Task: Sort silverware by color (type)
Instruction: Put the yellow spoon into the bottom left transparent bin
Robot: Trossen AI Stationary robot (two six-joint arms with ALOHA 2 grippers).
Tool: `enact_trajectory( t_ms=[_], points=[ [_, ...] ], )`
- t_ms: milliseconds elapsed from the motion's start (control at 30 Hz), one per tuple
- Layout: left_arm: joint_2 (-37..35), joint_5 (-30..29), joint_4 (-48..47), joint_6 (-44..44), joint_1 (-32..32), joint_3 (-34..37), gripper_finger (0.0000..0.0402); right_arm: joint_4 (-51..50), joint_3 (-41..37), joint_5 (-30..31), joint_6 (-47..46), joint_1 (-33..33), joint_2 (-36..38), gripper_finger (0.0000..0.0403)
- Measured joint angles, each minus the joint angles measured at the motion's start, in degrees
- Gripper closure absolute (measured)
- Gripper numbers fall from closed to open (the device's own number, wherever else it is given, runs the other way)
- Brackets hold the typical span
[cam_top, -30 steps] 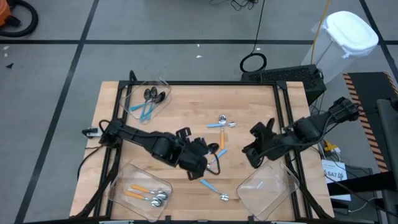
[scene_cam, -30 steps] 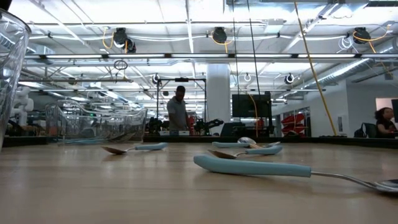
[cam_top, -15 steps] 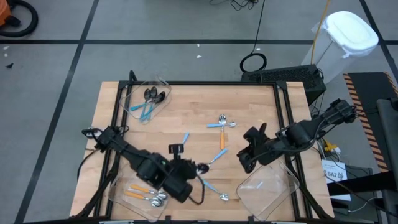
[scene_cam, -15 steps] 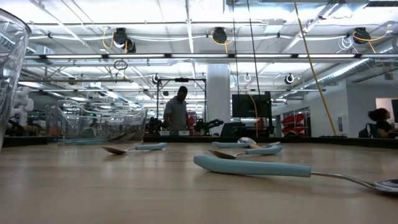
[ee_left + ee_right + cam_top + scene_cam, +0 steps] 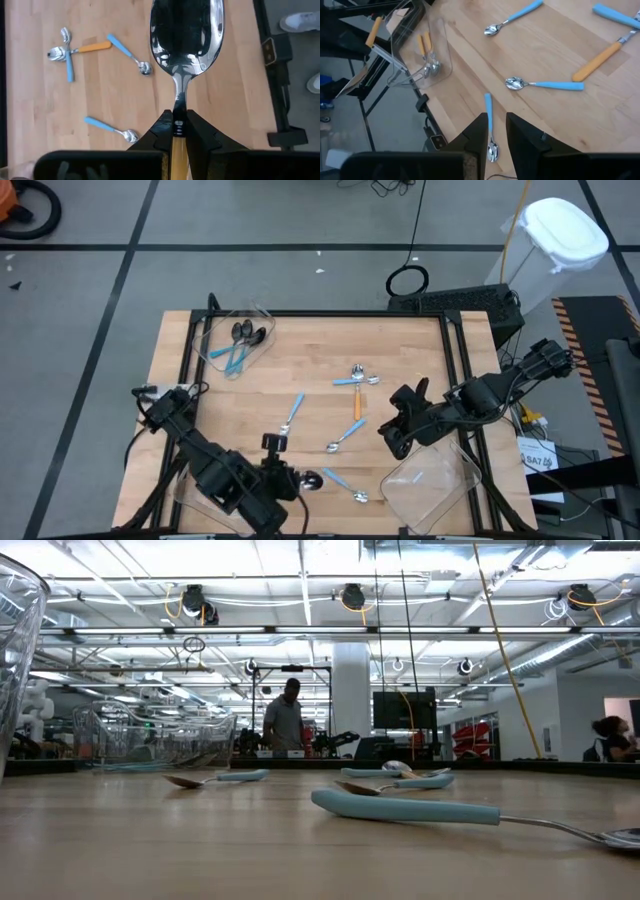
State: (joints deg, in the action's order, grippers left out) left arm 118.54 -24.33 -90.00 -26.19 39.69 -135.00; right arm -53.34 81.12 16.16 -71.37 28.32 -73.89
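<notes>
Where wood table (image 5: 150, 850) ends, person (image 5: 286, 718) stands (lab).

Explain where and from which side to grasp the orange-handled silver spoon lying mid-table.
Best grip the orange-handled silver spoon mid-handle, from straight above, with the fingers across its width. The plastic handle lies flat and clear of other things, whereas its bowl end crosses a light-blue-handled spoon.

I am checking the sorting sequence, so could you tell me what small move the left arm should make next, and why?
Probably carry on to just above the near-left bin and lower before opening. The left gripper is shut on an orange-handled silver spoon, and that bin already holds orange-handled spoons. The right gripper waits above the table.
</notes>
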Motion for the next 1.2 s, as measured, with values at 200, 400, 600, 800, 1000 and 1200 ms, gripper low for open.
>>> enact_trajectory(
  t_ms=[200, 400, 600, 800, 1000, 1200],
  points=[
    [-0.1, 0.2, 0.0, -2.0, 2.0, 2.5, 0.0373, 0.0, 0.0, 0.0, 0.0, 1.4, 0.0, 0.0337],
    [-1.5, 0.8, 0.0, -4.7, 5.2, 10.1, 0.0373, 0.0, 0.0, 0.0, 0.3, 2.5, 0.0, 0.0337],
    [-5.9, 3.0, -0.1, -9.9, 8.4, 18.4, 0.0373, 0.0, 0.0, 0.0, 0.3, 3.9, 0.0, 0.0337],
    [-10.4, 7.0, 0.0, -14.2, 11.6, 24.3, 0.0373, 0.0, 0.0, 0.1, 0.0, 4.9, 0.0, 0.0337],
    [-11.6, 9.1, 0.0, -18.0, 15.1, 25.6, 0.0373, 0.2, 0.0, 0.1, -1.4, 6.0, 0.0, 0.0337],
    [-11.3, 9.2, 0.0, -19.7, 17.5, 25.6, 0.0373, 2.3, 0.0, 0.2, -1.5, 7.0, 0.0, 0.0337]
  ],
)
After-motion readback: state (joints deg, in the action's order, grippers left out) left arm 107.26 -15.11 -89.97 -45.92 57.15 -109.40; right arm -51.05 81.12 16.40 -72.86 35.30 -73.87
